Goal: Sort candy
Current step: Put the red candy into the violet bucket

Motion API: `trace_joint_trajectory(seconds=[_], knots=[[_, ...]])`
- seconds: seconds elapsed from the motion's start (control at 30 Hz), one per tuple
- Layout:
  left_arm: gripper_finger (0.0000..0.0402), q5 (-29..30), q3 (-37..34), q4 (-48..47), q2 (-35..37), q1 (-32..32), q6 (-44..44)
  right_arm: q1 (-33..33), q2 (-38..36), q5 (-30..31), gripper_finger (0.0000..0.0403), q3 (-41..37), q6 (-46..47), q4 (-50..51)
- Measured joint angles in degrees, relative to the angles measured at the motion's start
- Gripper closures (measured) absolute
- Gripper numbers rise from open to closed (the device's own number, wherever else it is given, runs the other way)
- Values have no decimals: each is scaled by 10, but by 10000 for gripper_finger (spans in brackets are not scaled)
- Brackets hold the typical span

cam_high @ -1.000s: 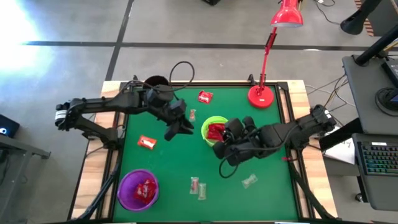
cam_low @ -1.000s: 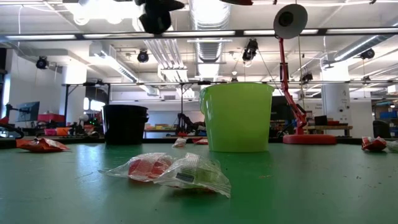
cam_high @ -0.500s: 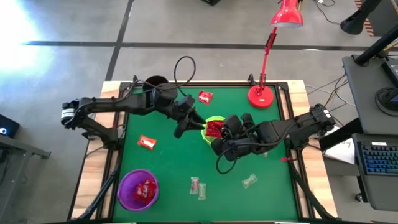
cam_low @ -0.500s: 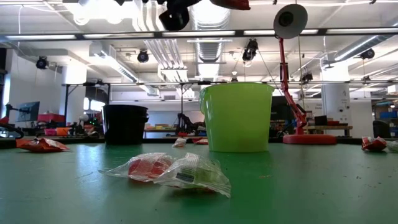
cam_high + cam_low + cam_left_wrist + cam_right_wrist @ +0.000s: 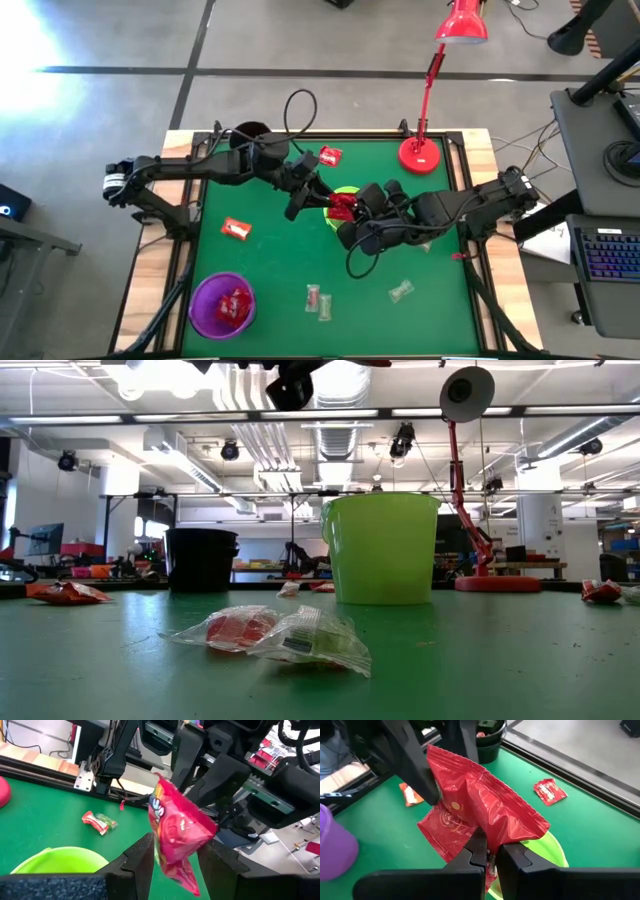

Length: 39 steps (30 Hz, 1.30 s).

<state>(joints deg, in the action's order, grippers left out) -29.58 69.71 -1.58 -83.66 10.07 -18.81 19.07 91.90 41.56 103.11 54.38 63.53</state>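
Handoff point sits above the green cup, mid-table: you have both grippers meeting on one red candy bag.

Right gripper: jaws pinched together on the bag's lower edge. The right wrist view shows the bag standing up out of the fingers, with the green cup rim below.

Left gripper: jaws apart, one finger on each side of the same bag. The left wrist view shows the fingers flanking it; you can't tell from it whether they touch the wrapper.

Rest of the candy, as you see it from the high view:
- red pack on the mat near the far edge, beside the red lamp base
- red-orange pack on the left part of the mat
- red pieces inside the purple cup, near-left corner
- two clear-wrapped pieces side by side near the front edge
- one more clear piece to their right, well apart

Black cup sits at the far-left edge, under the left arm.

Low view: the clear-wrapped pair is in the foreground, and the green cup and black cup stand upright behind.
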Motion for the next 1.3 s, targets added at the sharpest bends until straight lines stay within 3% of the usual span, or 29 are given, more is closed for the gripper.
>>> trace_joint_trajectory(seconds=[0.37,0.67,1.1,1.3], knots=[[285,0,0,29,0,3,1,-6,2,-8,390,0,-27,-42],[392,-1,0,29,0,3,20,-6,3,0,390,0,-40,-43],[401,-14,0,11,0,3,31,-22,3,-41,390,0,-58,-44],[401,-14,0,15,0,3,31,-22,3,-17,377,0,-61,-44]])
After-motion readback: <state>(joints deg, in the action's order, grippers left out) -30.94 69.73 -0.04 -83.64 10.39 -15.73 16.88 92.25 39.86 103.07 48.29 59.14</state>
